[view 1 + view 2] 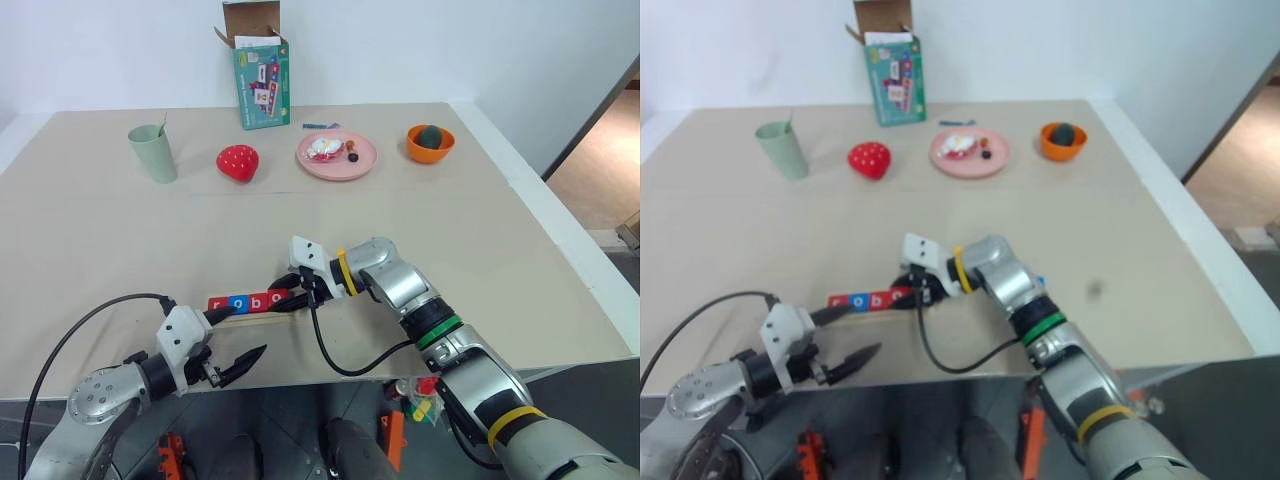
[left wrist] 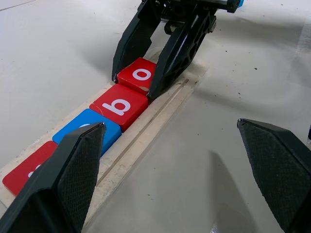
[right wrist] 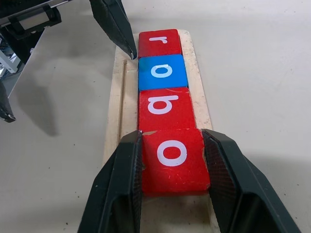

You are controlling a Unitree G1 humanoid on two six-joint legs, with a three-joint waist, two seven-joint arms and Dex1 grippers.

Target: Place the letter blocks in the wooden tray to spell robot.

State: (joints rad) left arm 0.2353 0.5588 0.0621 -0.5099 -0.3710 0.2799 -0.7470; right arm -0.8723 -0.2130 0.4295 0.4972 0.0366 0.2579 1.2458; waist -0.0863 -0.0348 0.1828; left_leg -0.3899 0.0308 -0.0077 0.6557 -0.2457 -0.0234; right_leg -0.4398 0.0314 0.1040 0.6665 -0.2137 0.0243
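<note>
The wooden tray (image 3: 119, 111) lies near the table's front edge. Along it sit letter blocks in a row: a red r (image 3: 159, 41), a blue o (image 3: 161, 72), a red b (image 3: 164, 107) and a red o (image 3: 172, 160). My right gripper (image 3: 172, 138) is shut on the red o at the row's right end, one black finger on each side, with the block resting on the tray. My left gripper (image 1: 245, 332) stands open just in front of the tray's left end (image 1: 250, 315), holding nothing. In the left wrist view its fingers (image 2: 73, 179) frame the tray.
At the far side of the table stand a green cup (image 1: 153, 152), a red strawberry toy (image 1: 238, 162), a pink plate (image 1: 365, 160) with small items, an orange bowl (image 1: 415, 150) and an open teal box (image 1: 262, 75). The table's front edge runs just in front of the grippers.
</note>
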